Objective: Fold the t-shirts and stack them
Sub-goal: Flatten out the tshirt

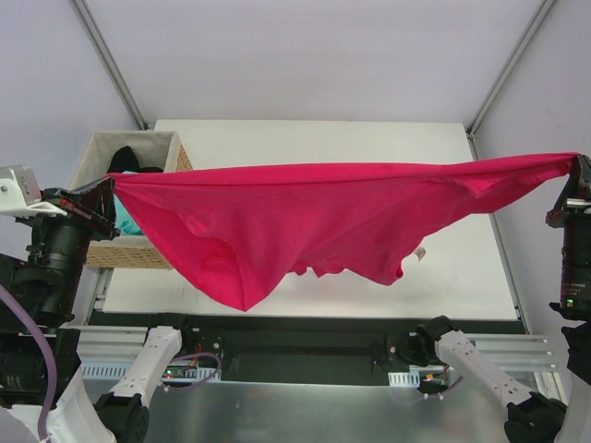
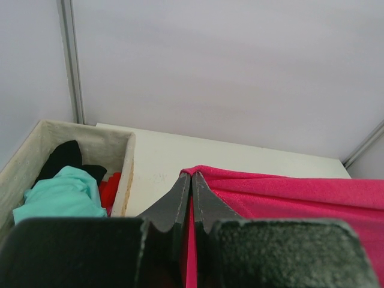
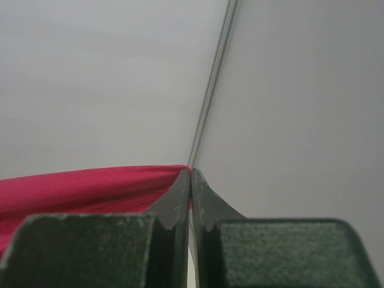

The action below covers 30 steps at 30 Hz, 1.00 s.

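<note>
Crimson cloth, thin and limp: the shirt hangs in the air above the table, pulled taut along its top edge between the two pincers, while the rest sags in loose folds to a point over the table's near edge. The left pincer is clamped on one end, just over the basket. The right pincer is clamped on the other end, out past the table's right side. Judging by the sag, the shirt is light, has no stiffness and will drape wherever it is lowered. It looks sturdy enough, though so small a pinch could slip. Corners, shoulders or hem seem the sensible holds. A small white label shows at a lower fold. A mint shirt and a black shirt lie crumpled in the basket.
</note>
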### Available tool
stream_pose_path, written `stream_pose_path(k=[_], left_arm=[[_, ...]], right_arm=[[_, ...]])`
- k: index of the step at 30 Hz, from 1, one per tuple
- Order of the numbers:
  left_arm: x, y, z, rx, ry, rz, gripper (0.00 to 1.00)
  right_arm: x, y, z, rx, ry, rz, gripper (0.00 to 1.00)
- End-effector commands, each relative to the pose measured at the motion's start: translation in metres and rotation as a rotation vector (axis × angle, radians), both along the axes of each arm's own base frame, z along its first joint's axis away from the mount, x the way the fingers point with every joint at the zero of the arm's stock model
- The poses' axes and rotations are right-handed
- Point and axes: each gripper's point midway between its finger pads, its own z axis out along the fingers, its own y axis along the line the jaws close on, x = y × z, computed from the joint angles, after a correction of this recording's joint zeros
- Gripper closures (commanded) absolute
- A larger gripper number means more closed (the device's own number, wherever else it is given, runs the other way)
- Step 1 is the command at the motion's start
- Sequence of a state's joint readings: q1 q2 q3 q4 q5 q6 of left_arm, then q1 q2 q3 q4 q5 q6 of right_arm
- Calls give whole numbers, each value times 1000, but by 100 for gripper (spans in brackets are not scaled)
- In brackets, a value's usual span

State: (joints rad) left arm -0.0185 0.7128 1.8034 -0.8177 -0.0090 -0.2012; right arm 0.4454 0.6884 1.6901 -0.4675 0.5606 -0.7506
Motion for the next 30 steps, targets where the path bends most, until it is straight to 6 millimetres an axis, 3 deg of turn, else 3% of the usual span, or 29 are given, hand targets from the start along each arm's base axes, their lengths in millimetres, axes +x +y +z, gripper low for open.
stream_pose_path(k=[1, 19, 30], left_arm=[[1, 20, 0, -3, 4, 116, 100], [7, 28, -24, -17, 105, 160, 100], [1, 29, -32, -26, 133, 172, 100]], right_arm=[[-24, -25, 12, 73, -70, -100, 99], [-19, -27, -1, 79, -31, -140, 99], [-31, -34, -9, 102, -23, -162, 99]])
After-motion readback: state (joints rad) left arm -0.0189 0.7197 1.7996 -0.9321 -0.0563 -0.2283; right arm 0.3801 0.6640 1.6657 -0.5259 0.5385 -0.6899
